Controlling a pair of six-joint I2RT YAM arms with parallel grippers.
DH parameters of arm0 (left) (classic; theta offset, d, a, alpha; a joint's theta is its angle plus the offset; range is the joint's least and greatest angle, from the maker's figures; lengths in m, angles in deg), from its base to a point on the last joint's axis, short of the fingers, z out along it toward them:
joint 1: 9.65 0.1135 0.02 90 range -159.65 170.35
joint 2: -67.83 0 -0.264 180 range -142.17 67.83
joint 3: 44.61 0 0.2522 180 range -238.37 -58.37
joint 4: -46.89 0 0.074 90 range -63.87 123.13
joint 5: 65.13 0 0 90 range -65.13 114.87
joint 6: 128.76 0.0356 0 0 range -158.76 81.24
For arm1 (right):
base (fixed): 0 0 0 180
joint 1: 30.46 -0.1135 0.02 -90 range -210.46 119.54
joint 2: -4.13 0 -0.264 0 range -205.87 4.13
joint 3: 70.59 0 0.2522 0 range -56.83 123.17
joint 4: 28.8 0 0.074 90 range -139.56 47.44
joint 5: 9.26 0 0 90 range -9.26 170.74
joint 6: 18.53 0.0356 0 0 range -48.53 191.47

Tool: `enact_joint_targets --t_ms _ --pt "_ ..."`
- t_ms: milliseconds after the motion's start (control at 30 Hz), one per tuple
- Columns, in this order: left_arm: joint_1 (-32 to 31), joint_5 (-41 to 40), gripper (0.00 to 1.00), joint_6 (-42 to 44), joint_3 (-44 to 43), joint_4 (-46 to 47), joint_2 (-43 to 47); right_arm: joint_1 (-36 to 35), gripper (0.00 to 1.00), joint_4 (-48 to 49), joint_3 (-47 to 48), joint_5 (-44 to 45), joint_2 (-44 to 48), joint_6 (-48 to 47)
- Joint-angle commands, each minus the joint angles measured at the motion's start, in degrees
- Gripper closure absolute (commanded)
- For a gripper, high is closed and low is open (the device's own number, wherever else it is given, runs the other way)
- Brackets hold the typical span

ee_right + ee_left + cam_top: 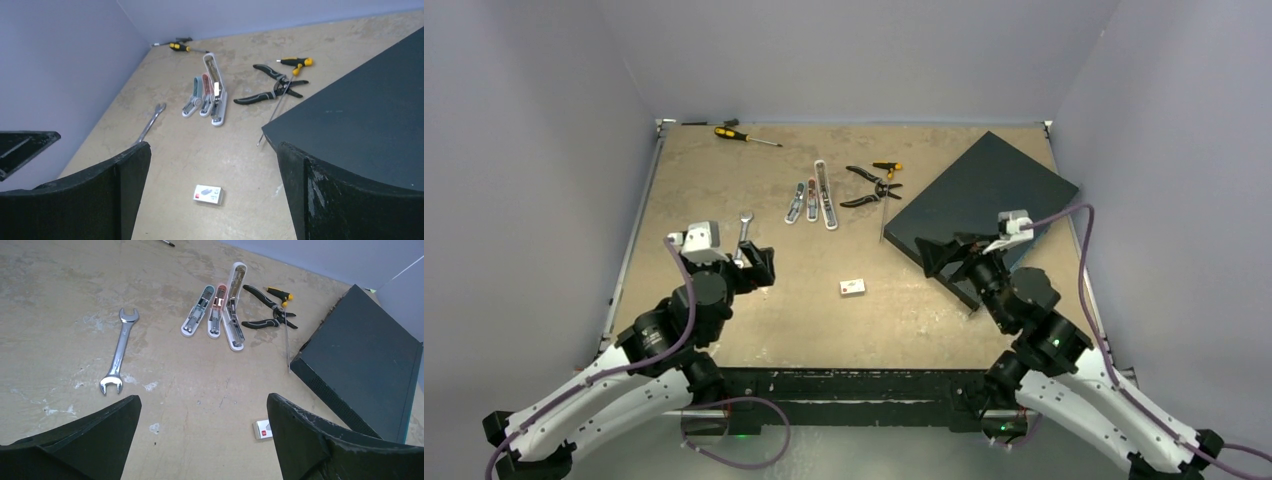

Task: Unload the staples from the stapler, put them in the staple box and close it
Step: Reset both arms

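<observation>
**Top view:** Three staplers [812, 195] lie opened side by side near the middle of the table's [724, 180] far edge, long axes running near-to-far. The left gripper [759, 265] and right gripper [939, 255] hover spread wide and empty. The left is nearer.

**Left wrist view:** The staplers [215, 315] lie ahead, with bare table between. The wrench [119, 352] lies well left and the pliers [270, 315] just right.

**Right wrist view:** The staplers [207, 95] lie ahead. A dark slab [360, 115] crowds the right side. The staples cannot be made out in the channels.

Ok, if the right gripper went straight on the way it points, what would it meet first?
Likely the small white box, ahead of the right gripper; depth unclear, maybe bare table first.
</observation>
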Motion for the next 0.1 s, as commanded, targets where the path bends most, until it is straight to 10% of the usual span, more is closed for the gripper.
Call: enact_joint_targets --t_ms 0,67 --pt "0.0 -1.4 0.05 0.3 0.5 0.7 0.7 0.0 0.01 2.6 -1.2 3.8 2.9 -0.9" --pt "-0.1 -2.5 0.05 -0.3 0.4 0.0 0.7 0.0 0.01 2.4 -1.4 4.6 3.6 -1.1"
